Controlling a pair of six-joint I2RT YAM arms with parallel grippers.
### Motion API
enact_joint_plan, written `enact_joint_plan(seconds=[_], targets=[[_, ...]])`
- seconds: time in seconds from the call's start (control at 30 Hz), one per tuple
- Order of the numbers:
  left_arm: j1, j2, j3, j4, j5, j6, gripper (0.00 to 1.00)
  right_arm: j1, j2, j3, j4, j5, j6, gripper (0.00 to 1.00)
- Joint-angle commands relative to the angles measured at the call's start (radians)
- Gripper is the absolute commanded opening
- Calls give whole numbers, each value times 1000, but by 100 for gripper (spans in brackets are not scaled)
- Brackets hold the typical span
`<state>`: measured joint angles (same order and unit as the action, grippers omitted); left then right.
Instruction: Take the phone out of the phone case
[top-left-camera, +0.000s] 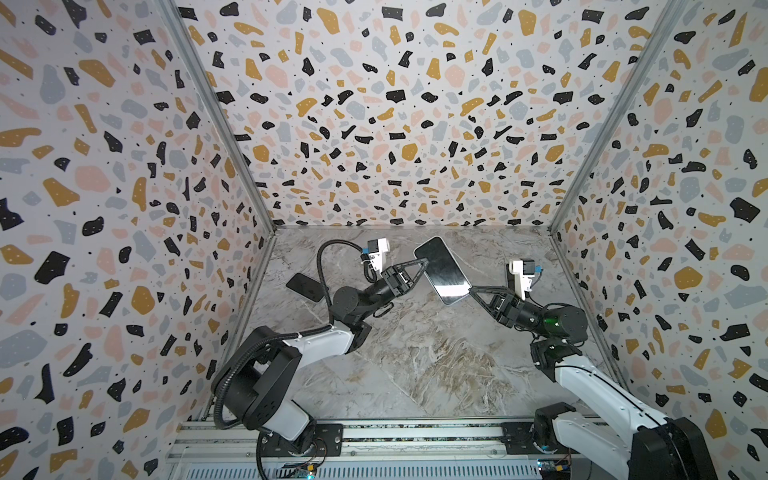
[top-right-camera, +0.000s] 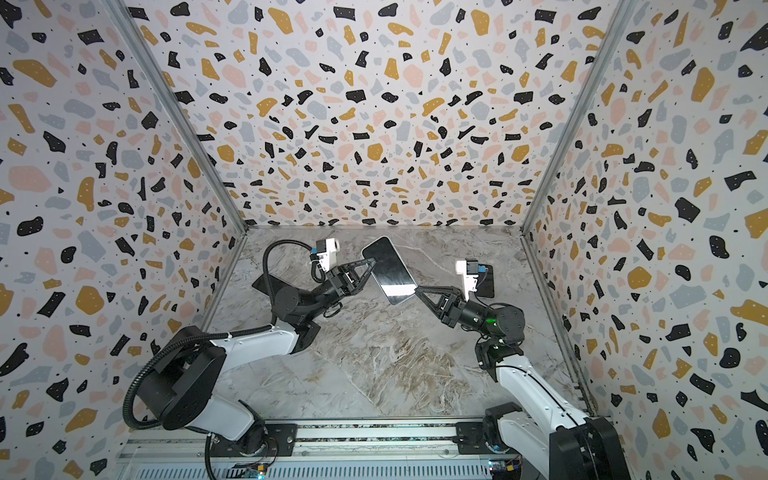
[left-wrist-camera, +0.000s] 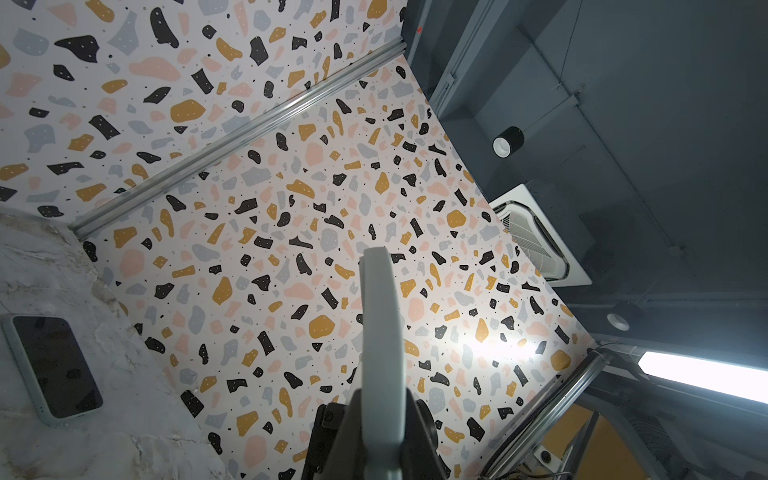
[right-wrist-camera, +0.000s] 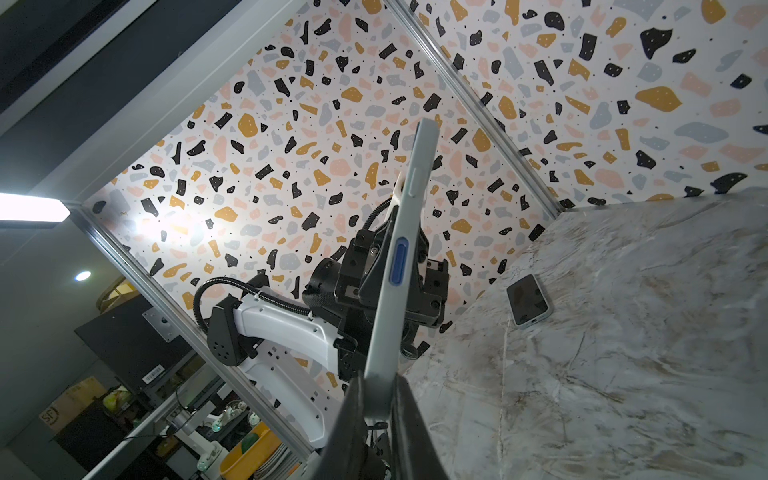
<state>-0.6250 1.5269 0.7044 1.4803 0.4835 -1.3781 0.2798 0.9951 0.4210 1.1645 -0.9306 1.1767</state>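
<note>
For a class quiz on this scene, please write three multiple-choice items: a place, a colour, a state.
1. Where is the phone that the arms handle? A) in a box B) on a shelf C) in the air between the left gripper and the right gripper
2. What colour is the phone case? A) pale grey B) red C) yellow
3. How is the right gripper? A) wide open B) shut on the phone C) out of sight
1 C, both top views show it aloft; 2 A, the right wrist view shows a grey rim; 3 B, its jaws pinch the phone's end.
</note>
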Motion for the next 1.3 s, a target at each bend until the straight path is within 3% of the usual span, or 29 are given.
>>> enact_joint_plan(seconds=[0.0,0.1,0.6,0.87,1.27], targets=[[-4,-10,25,118,-20,0,0,4,-4,-3,72,-11,3,7],[-4,-4,26,123,-25,-6,0,4,10,-6,135,-19,31,0],[-32,87,108,356,-23,-228,0,6,210,61,478,-112,101,0],[-61,98,158,365,-9,-261,0,4,284,86,593,-132,123,0],[-88,124,204,355,3,-294,0,4,326,122,592,-149,106,0]])
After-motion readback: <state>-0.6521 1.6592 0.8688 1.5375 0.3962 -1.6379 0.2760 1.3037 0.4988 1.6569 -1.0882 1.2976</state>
